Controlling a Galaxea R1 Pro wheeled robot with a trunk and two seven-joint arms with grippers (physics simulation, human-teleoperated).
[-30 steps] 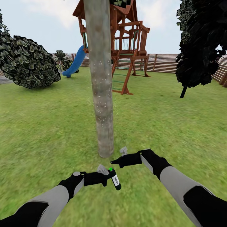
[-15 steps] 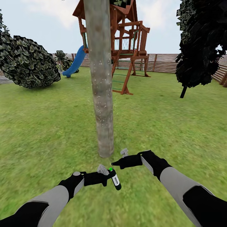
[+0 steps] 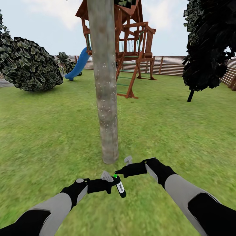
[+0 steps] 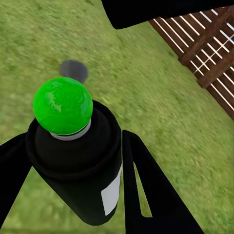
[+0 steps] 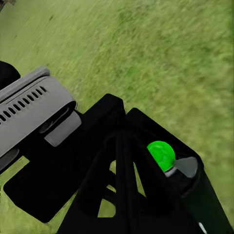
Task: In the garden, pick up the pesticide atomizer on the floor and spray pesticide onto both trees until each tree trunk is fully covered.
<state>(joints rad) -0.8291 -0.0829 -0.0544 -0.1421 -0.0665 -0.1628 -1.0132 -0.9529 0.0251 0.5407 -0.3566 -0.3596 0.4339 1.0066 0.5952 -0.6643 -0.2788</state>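
Observation:
One pale tree trunk (image 3: 106, 98) rises from the lawn (image 3: 183, 124) straight ahead, flecked with small white specks. My left gripper (image 3: 114, 184) is shut on the pesticide atomizer (image 3: 120, 188), a dark bottle with a white label, held just short of the trunk's foot. In the left wrist view the atomizer (image 4: 80, 165) sits between the fingers (image 4: 146, 190) with its green dot (image 4: 62, 105) on top. My right gripper (image 3: 117, 170) is shut and empty, its tips just above that green dot (image 3: 115, 176). The right wrist view puts the closed fingers (image 5: 122, 165) beside the green dot (image 5: 161, 155).
A wooden play tower (image 3: 131, 42) with a blue slide (image 3: 78, 64) stands behind the trunk. A round dark bush (image 3: 29, 65) is at the left and a dark conifer (image 3: 206, 49) at the right. The slat fence (image 3: 170, 65) closes the back.
My right gripper has crept slightly down and left, closer to the atomizer's green dot. The left arm and the bottle have held still.

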